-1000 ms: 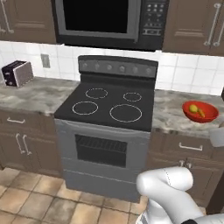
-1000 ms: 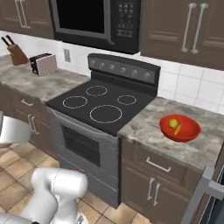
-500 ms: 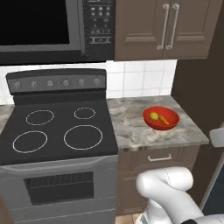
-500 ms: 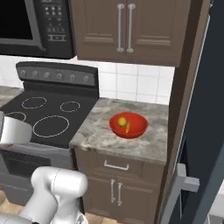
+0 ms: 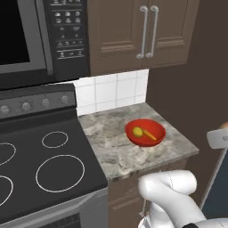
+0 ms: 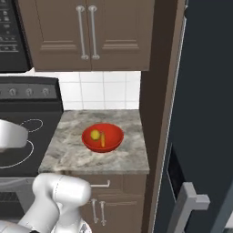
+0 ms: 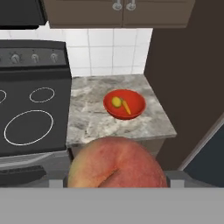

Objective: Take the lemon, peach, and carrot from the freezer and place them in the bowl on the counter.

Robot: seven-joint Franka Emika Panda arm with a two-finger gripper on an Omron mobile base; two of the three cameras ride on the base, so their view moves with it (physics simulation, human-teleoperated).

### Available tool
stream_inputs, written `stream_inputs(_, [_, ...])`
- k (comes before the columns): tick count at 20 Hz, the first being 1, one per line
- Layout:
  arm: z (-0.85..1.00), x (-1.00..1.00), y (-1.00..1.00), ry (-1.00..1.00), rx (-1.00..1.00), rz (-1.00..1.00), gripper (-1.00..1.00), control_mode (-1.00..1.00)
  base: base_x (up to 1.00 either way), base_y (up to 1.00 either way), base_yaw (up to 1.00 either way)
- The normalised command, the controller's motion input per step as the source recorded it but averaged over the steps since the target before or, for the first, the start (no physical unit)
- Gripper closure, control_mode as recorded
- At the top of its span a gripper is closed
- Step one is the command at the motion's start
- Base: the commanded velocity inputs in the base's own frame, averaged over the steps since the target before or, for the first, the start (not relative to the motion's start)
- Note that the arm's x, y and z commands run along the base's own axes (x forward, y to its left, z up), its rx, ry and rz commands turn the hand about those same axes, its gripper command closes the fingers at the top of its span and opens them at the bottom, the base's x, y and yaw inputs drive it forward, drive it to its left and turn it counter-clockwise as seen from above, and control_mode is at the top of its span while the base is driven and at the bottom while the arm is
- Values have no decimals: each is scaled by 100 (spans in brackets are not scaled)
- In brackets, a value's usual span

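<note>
The round pinkish-red peach [image 7: 117, 162] sits gripped in the hand [image 7: 117, 183], bottom centre of the hand view; base views show the glossy red bowl [image 5: 145, 132] on the mottled grey tabletop [image 5: 116, 147] (yellow lemon [image 6: 95, 134] and orange carrot [image 6: 103, 139] inside).

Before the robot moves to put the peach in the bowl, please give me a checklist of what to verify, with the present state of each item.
1. Peach sits at the claw, close before the hand camera: ok.
2. Claw's hold on the peach is firm: cannot tell, the fingers are hidden.
3. Bowl stands on the counter: ok.
4. Lemon and carrot lie in the bowl: ok.
5. Bowl has bare room beside them: ok.
6. Peach is above the bowl: not ok, the bowl lies farther ahead.
</note>
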Motion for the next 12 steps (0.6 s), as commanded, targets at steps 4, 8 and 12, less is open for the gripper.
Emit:
stream_inputs(4, [0,0,0,0,0,0,100,100,87,-11,8])
stream_inputs(8, [0,0,0,0,0,0,100,100,40,-44,28])
stream_inputs(12, [0,0,0,0,0,0,100,100,42,-59,24])
